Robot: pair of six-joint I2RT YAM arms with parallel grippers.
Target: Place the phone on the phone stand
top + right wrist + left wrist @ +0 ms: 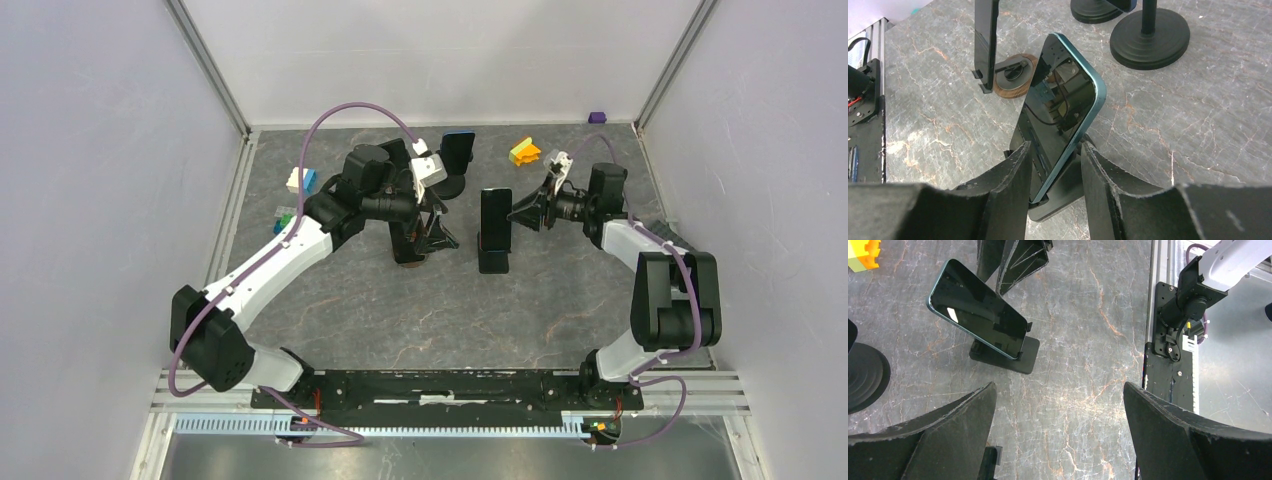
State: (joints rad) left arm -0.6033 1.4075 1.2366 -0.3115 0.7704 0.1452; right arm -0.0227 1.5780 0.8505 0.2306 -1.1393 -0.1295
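Observation:
The phone [495, 220], dark-screened with a teal rim, leans on the black phone stand [493, 263] mid-table, its bottom edge in the stand's lip. In the right wrist view the phone [1063, 95] stands slanted between my fingers above the stand [1068, 197]. My right gripper [1055, 150] straddles its lower side edge, jaws partly apart, a gap showing on the screen side. From the right, the right gripper [517, 212] reaches in level with the phone. The left gripper [1059, 387] hangs wide open over bare table, holding nothing. The left wrist view shows the phone [978, 310] resting on its stand [1013, 357].
An empty phone [985, 45] stand rests on a round wooden base [1013, 75], just under the left gripper [428, 238]. Black round-based stands [1149, 37] sit further back, one carrying a phone [458, 150]. Toy blocks lie at the back: yellow-orange [524, 152], blue-white [301, 180], purple [597, 117].

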